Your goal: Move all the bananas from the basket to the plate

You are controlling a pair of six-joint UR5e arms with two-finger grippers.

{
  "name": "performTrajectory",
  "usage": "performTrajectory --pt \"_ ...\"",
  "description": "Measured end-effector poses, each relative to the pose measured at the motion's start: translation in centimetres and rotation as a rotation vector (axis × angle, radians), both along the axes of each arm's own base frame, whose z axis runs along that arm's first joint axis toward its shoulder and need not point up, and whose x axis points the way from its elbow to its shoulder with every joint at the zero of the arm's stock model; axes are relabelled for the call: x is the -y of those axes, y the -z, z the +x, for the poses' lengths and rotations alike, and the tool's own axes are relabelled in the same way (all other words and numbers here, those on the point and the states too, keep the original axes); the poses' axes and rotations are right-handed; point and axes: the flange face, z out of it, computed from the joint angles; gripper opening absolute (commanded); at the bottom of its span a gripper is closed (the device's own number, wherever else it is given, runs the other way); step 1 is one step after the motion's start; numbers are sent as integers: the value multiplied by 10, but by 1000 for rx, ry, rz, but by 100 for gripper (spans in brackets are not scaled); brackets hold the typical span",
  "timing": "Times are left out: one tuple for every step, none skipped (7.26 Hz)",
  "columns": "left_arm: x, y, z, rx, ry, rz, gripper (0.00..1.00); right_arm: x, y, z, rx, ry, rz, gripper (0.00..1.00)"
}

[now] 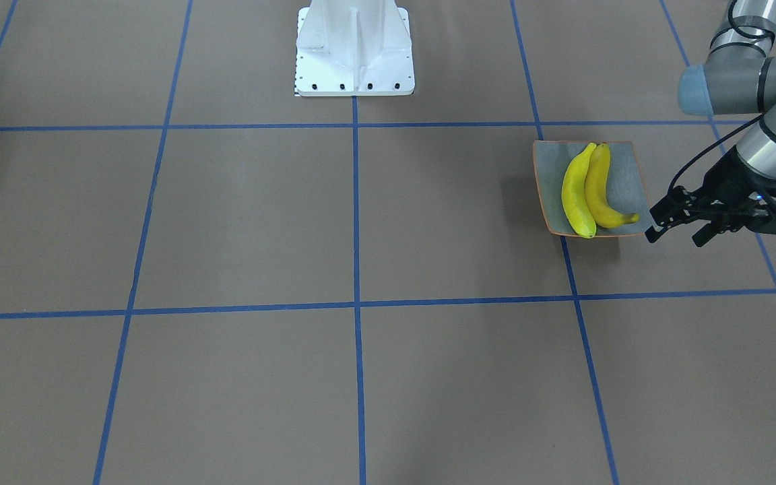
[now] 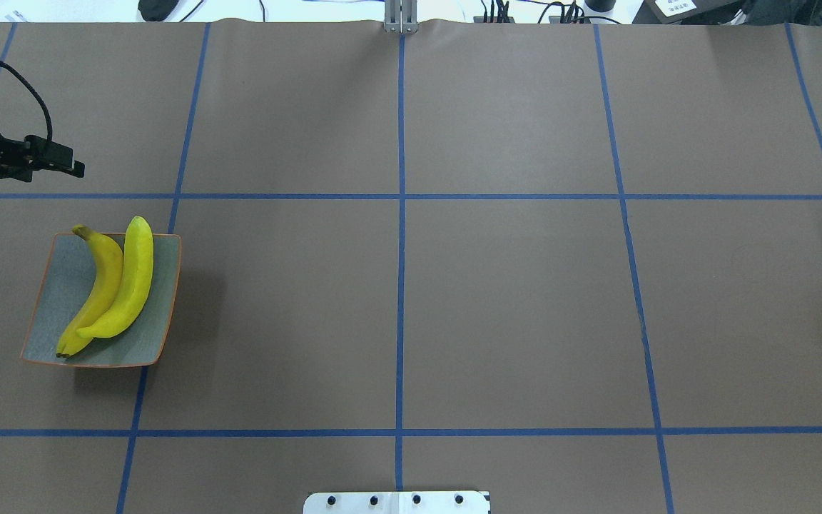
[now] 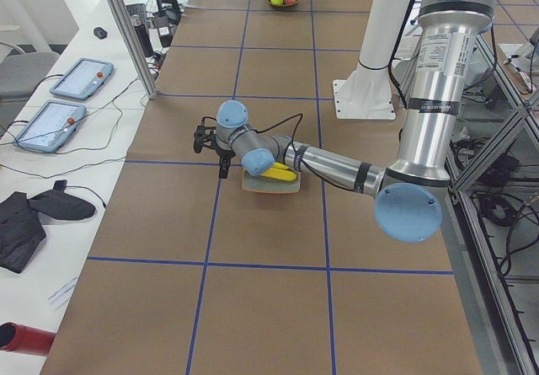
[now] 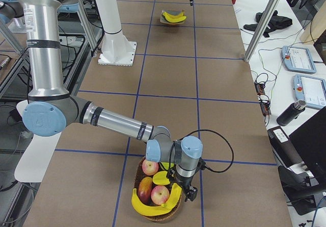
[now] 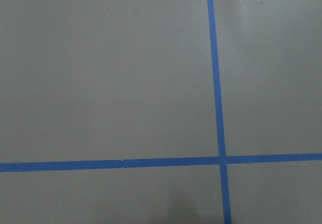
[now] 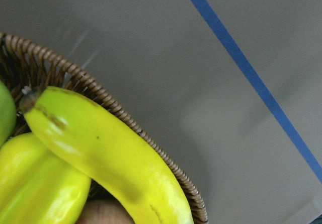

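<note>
Two bright yellow curved bananas (image 1: 587, 192) lie side by side on square grey-green orange-rimmed plate (image 1: 547, 178). Brown wicker basket (image 4: 170, 217): long yellow banana (image 4: 153, 206), red apples (image 4: 160, 194). Left gripper (image 1: 675, 237): fingers spread, empty, beside plate. Right gripper (image 4: 189, 192) over basket: open.

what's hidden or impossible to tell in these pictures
Right gripper: shows only in the exterior right view, small; jaws open.
Yellow curved bananas in the brown wicker basket: red apples and the gripper cover part, and the right wrist view's edge cuts them off; count unsure.
Basket: outside the overhead and front-facing views.
Square grey-green plate: absent from the left wrist view, which shows only brown table covering and blue tape.
</note>
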Motion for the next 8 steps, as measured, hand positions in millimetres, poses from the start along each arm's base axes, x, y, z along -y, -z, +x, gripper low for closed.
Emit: performTrajectory --pt "1 0 1 0 0 0 100 -1 -3 -1 0 3 -6 95" --pt "2 1 1 -1 0 1 100 -3 -6 -2 0 4 -13 95" --pt "2 1 1 -1 -1 2 100 -3 -8 -3 -1 7 -18 95" --pt "2 2 1 -1 -1 2 100 -4 -10 -5 -2 11 -22 95" --pt "2 2 1 -1 -1 3 100 -4 -12 -7 -2 14 -25 93" --pt "2 2 1 -1 -1 2 100 -4 -12 -9 -2 18 -26 91" --pt "2 1 1 0 -1 1 100 -3 -12 -11 -3 22 -26 89" --pt "2 -1 2 1 -1 -1 100 0 -13 -12 -4 25 -27 89"
